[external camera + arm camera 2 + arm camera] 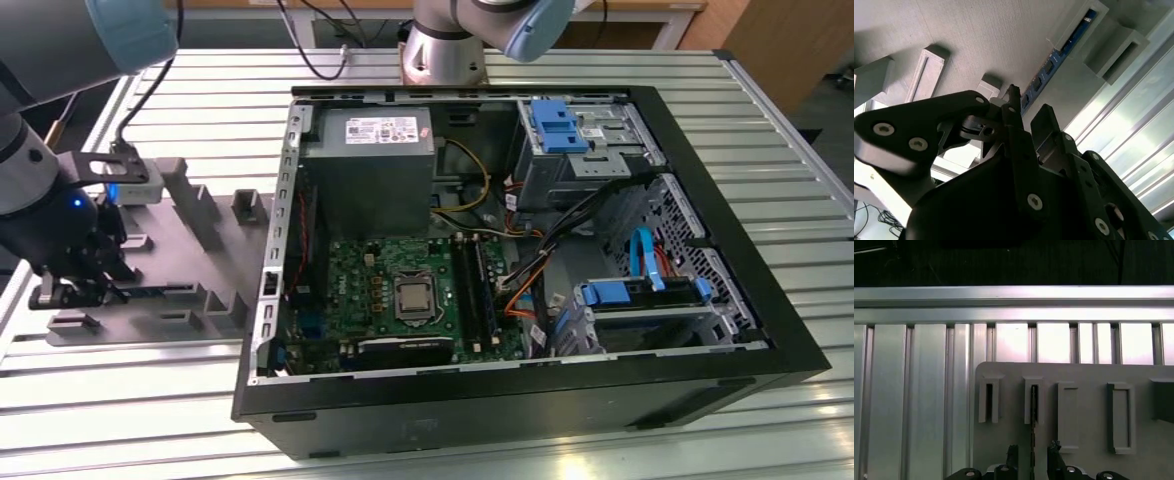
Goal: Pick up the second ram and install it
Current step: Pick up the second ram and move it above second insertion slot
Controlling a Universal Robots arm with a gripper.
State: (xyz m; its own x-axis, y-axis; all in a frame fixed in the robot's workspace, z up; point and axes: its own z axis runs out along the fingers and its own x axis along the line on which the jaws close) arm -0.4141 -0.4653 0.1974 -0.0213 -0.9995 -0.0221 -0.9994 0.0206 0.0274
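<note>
In the first wrist view, my end effector (1033,454) stands partly open astride the thin dark green-blue ram stick (1032,432), which is seated in the grey moulded plastic holder (1144,375). I judge this the pick-up step; gripping calls for a centred squeeze.

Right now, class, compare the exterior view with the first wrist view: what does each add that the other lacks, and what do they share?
The exterior view adds the open black computer case, its green motherboard and grey metal power supply box. The first wrist view adds close detail: the thin dark ram stick edge-on, one end in a narrow slot, passing between the tips of the partly open black gripper, touching neither. Shared: the grey moulded plastic holder on the slatted aluminium table.
</note>
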